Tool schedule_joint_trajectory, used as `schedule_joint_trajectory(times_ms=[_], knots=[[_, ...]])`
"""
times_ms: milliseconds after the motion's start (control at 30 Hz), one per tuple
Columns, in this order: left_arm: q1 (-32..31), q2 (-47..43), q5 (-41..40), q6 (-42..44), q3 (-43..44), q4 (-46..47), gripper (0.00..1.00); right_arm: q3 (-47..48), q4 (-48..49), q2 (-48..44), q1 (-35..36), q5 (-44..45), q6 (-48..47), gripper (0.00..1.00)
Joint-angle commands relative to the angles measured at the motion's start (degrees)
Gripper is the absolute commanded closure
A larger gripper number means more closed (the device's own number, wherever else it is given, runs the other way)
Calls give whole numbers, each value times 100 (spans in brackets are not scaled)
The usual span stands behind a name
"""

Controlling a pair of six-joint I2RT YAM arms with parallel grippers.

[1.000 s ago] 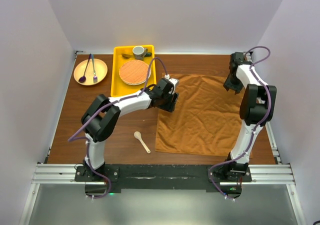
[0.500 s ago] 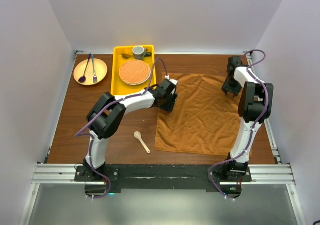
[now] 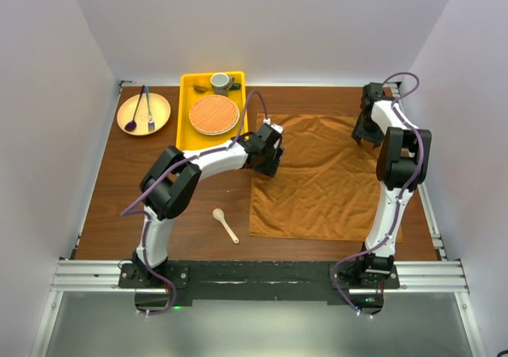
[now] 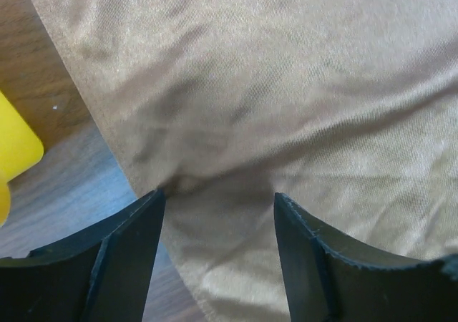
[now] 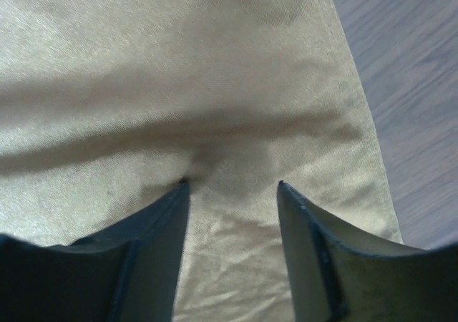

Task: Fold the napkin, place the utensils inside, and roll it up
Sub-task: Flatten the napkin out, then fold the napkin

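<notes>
Now left end effector (image 4: 218, 200) and right end effector (image 5: 230, 186), spread, touch napkin (image 3: 325, 182).

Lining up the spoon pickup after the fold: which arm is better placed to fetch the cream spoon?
Left. The cream spoon lies on the table left of the napkin, on the side of the left claw. The right claw is at the napkin's far right corner, across the whole cloth.

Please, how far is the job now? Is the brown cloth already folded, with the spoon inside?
Done: nothing yet. The large rust-brown cloth napkin lies spread flat, unfolded. In hand: the left jaws and right jaws stand open, tips at its left and right edges. Left: folding, placing the small cream spoon, which lies apart from it, and rolling.
</notes>
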Motion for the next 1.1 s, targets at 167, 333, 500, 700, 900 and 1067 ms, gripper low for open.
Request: schedule_joint_trajectory(times_ms=[167, 333, 500, 700, 900, 1067], knots=[[-15, -1679, 318, 374, 265, -264, 27, -499, -1457, -1622, 880, -42, 39, 24], [326, -2933, -507, -54, 91, -696, 25, -1783, -1108, -3266, 2730, -658, -84, 22], [784, -4183, -1317, -741, -463, -1276, 21, -2830, -572, -3856, 4508, -1202, 109, 28], [1189, -5398, -1483, -1269, -597, -2005, 18, -3270, -167, -3628, 6267, -1256, 399, 57], [1189, -5689, -1282, -1497, -605, -2462, 18, -2981, 185, -2987, 6787, -1282, 355, 66], [1198, -5741, -1212, -1542, -631, -2507, 18, -2629, 220, -2451, 7174, -1361, 285, 60]])
